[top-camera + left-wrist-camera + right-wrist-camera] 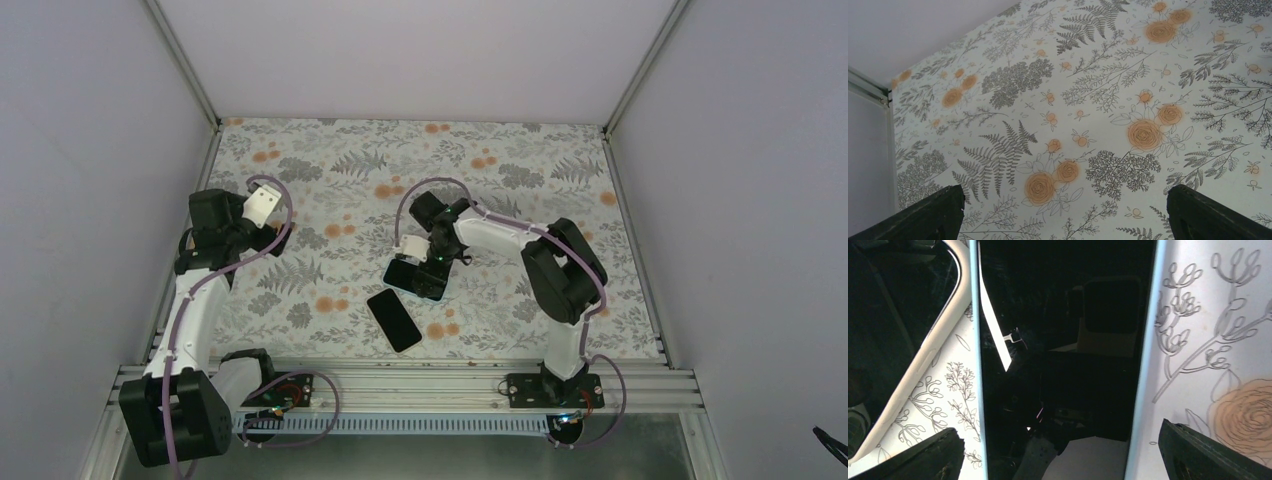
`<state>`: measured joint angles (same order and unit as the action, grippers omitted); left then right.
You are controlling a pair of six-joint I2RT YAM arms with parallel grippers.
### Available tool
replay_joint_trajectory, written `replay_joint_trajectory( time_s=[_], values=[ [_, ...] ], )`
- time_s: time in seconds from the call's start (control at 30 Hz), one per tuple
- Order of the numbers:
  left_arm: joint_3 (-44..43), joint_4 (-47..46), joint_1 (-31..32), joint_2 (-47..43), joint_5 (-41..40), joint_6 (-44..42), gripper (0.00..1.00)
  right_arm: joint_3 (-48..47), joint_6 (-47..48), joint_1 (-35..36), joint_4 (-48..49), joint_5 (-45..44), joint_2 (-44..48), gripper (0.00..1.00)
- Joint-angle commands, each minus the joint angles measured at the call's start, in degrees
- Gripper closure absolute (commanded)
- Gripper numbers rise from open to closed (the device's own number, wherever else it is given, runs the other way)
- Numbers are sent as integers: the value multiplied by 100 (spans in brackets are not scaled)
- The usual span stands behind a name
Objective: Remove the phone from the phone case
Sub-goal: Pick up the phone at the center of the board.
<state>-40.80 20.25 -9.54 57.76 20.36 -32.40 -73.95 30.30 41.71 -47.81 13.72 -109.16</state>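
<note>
The phone [1068, 330] lies screen up on the floral table, its glossy black screen filling the middle of the right wrist view. The light-blue phone case [1148, 340] wraps it, its rim showing along both long sides. My right gripper [1060, 455] is open just above it, one finger [933, 455] on each side of the cased phone, not touching it. In the top view the phone [418, 280] sits under the right gripper [428, 260]. My left gripper [1063, 215] is open and empty over bare table at the left [272, 238].
A second black phone [393, 319] with a pale rim [923, 360] lies just beside the cased one, toward the near edge. White walls enclose the table on three sides. A metal rail [400, 380] runs along the front.
</note>
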Motion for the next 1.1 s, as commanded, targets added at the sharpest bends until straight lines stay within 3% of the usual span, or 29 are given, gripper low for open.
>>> replay_joint_trajectory(
  time_s=[0.0, 0.47, 0.6, 0.8, 1.07],
  values=[
    [36, -31, -21, 56, 59, -16, 0, 165, -101, 167, 51, -34, -78, 0],
    [-119, 51, -21, 366, -17, 36, 0, 851, -152, 490, 912, -1499, -243, 1],
    [-246, 134, -22, 545, 97, 56, 0, 991, -56, 539, 1113, -1694, -199, 15],
    [-746, 908, -22, 1009, 961, -142, 0, 1009, 48, 540, 1248, -1436, 150, 31],
    [-1964, 2359, -2, 2328, 2517, -502, 0, 826, 60, 540, 1444, -1599, 722, 37]
  ],
)
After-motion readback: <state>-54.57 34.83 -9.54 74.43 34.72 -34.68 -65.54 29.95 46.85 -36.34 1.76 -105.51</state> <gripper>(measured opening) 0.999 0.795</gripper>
